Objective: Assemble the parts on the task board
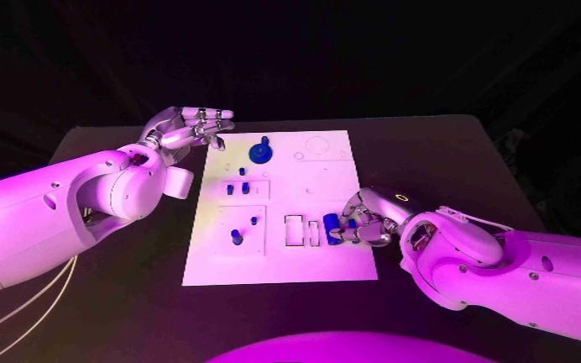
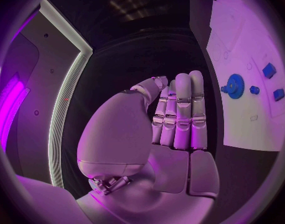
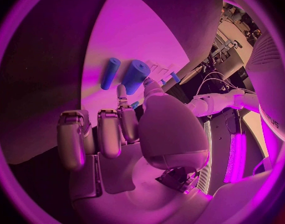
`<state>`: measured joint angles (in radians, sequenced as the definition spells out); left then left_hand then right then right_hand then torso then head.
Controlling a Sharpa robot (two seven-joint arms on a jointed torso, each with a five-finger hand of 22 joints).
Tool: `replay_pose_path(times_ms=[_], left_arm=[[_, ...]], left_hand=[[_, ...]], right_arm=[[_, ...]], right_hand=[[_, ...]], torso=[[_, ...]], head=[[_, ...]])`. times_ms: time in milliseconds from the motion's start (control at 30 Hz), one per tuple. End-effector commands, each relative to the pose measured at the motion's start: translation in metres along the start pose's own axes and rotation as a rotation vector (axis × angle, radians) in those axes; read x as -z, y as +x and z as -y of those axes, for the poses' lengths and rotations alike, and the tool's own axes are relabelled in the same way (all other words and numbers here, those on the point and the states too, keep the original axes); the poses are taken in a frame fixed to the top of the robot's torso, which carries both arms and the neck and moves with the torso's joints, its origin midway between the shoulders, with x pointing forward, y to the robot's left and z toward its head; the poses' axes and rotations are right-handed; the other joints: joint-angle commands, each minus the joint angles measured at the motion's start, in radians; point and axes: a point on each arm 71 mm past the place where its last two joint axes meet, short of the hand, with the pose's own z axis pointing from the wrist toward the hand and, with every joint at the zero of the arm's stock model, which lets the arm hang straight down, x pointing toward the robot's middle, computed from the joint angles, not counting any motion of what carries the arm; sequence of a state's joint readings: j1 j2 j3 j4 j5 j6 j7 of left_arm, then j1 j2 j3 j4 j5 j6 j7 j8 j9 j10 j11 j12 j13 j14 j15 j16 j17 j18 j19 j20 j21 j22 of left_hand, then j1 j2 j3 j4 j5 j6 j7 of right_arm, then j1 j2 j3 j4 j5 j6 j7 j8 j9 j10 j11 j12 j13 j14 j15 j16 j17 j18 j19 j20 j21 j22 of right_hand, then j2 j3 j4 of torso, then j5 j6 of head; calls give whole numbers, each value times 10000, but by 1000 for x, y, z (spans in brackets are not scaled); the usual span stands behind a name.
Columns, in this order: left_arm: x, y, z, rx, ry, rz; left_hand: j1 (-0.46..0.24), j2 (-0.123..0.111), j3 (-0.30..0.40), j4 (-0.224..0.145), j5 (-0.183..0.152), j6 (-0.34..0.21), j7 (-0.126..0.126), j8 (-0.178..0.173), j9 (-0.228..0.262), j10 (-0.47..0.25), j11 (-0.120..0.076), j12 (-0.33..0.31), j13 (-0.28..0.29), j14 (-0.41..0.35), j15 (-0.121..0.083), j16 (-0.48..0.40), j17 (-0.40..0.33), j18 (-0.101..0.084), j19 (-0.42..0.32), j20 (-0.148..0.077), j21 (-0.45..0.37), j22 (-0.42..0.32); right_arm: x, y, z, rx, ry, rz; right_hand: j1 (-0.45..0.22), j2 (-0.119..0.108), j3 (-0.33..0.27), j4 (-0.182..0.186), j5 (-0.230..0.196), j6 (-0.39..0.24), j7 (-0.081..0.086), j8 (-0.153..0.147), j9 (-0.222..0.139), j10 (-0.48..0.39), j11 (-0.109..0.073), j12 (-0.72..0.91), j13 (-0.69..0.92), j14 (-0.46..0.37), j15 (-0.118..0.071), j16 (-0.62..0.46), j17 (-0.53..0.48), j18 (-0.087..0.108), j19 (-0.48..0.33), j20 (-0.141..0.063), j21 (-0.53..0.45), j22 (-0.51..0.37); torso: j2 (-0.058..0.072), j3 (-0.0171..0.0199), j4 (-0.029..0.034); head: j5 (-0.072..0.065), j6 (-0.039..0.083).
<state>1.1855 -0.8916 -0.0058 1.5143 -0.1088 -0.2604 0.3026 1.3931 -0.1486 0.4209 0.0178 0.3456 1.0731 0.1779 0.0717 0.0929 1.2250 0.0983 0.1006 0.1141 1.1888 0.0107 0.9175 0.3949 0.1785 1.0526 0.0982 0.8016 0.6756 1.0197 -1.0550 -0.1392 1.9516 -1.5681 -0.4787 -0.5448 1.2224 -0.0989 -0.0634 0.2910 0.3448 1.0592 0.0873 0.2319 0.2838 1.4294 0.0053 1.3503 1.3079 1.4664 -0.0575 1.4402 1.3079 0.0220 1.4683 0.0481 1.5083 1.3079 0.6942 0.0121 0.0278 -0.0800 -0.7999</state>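
1. Nearest the robot, the right hand (image 1: 367, 222) sits at the near right part of the white board (image 1: 279, 266), its fingers curled in near a short blue cylinder (image 1: 332, 228). From the right wrist view the cylinder (image 3: 135, 76) lies just past the fingertips (image 3: 120, 92); whether they touch it I cannot tell.
2. A slimmer blue peg (image 3: 109, 73) lies right beside that cylinder, the two long axes roughly parallel, both pointing away from the palm.
3. The coming move, I judge, turns on this: the cylinder lies directly ahead of the right hand, which is far nearer to it than the left.
4. Further in, small blue pieces (image 1: 238, 187) stand in the board's middle recesses, and a blue gear (image 1: 260, 154) sits toward the far edge.
5. Farthest, the left hand (image 1: 194, 127) hovers over the black worktop (image 1: 121, 296) beside the board's far left corner, fingers straight and pressed together, holding nothing.
6. No writing or label is readable.
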Motion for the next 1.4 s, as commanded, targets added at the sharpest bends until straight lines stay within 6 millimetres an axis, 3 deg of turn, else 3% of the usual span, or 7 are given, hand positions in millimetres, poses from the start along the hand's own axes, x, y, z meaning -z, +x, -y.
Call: replay_pose_path(times_ms=[33, 500, 900, 1400], left_arm=[[0, 3, 2, 103, 117, -183], [0, 3, 2, 118, 100, -223], [1, 3, 2, 122, 84, -237], [1, 2, 2, 118, 69, -225]], left_hand=[[-46, 64, -53, -25, -12, -42, -8, 25, -1, -64, 8, -39, -3, 13, 65, -65, -11, 52, 20, 68, -53, -14], [-79, 76, -63, -7, -11, -50, -6, 29, 0, -72, 11, -38, -3, 14, 69, -65, -14, 52, 19, 74, -63, -20], [-79, 76, -63, -7, -11, -50, -6, 29, 0, -72, 11, -38, -3, 14, 69, -65, -14, 52, 19, 74, -63, -20], [-95, 85, -68, -2, -7, -60, -9, 32, 1, -81, 9, -38, -2, 13, 70, -65, -17, 54, 20, 77, -74, -27]], right_arm=[[-1, 3, 0, 310, 171, -175], [-11, 19, -4, 530, 195, -606], [-14, 23, -5, 676, 207, -634], [-1, 6, -12, -966, 275, 401]], right_hand=[[-55, 82, -65, -25, 36, -47, -23, 42, 12, 71, 12, 21, 571, 651, -67, 47, 245, -101, 875, -73, 58, 2377], [-79, 84, -193, -29, -4, -83, -20, 54, 83, 32, 14, -37, 538, 671, -65, 128, 385, -112, 889, -72, 111, 2402], [50, 124, -266, -75, 40, -85, -27, 88, 174, 54, 10, 1, 595, 675, -64, 159, 434, -124, 904, -70, 171, 2431], [955, 409, -176, -393, 1056, 106, -159, 351, 681, 287, -111, 324, 967, 724, -157, 367, 778, -203, 1004, -143, 545, 2596]], torso=[[-3, -3, -14], [9, -4, 20], [10, -7, -7], [-6, 0, 2]], head=[[42, -52], [35, -91], [73, -97], [81, -23]])
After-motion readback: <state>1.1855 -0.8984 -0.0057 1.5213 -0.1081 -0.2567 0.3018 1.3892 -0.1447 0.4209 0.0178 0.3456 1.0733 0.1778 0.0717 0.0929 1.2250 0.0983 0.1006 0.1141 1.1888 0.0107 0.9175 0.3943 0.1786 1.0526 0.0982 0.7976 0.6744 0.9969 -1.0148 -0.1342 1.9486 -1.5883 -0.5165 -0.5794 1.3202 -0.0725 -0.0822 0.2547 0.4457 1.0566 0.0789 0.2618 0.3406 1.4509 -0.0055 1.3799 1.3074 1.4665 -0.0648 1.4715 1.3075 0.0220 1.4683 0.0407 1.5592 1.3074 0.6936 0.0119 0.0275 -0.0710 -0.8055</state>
